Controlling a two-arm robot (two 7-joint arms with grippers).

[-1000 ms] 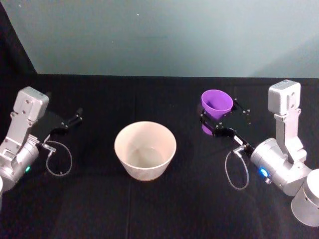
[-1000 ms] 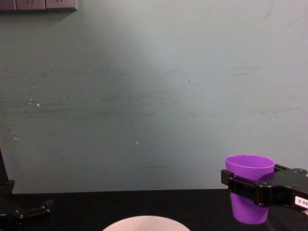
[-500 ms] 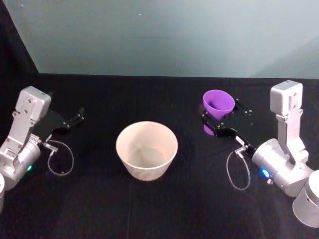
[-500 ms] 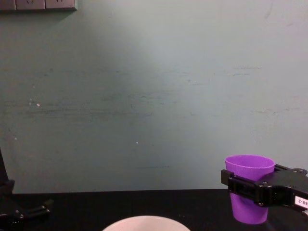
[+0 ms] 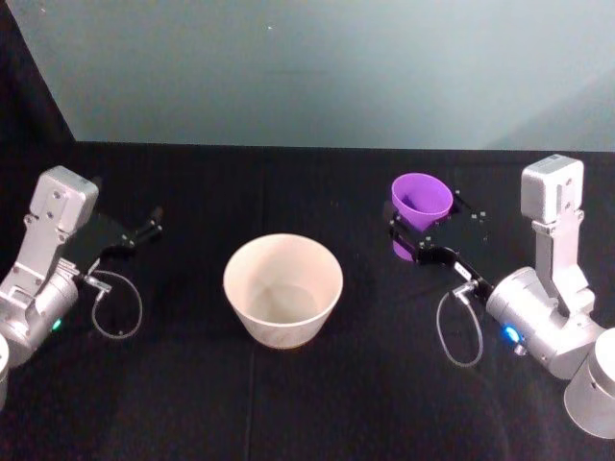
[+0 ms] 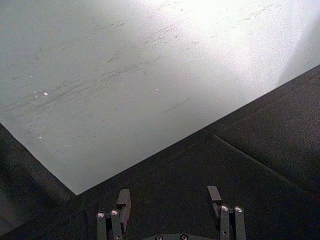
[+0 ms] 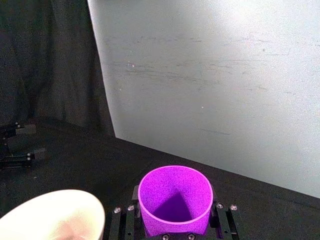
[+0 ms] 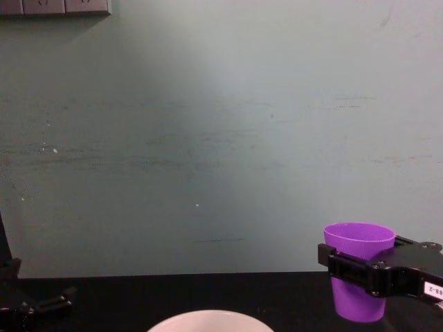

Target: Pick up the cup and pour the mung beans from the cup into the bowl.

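Black table (image 5: 288, 403) bears the bowl (image 5: 283, 333); right pincer (image 5: 425, 226) clasps the cup (image 5: 421, 199); wrist view shows left pincer (image 6: 169, 194) spread.

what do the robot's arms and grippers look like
The left arm and right arm are silver-grey with rounded joints and a boxy module near the wrist. The left gripper and right gripper are black, with slim jaws studded with small screws. A thin cable loops beside each wrist. The right gripper carries a small white printed label.

Head looks down, chest seemingly level, sharing the cup (image 5: 421, 199)
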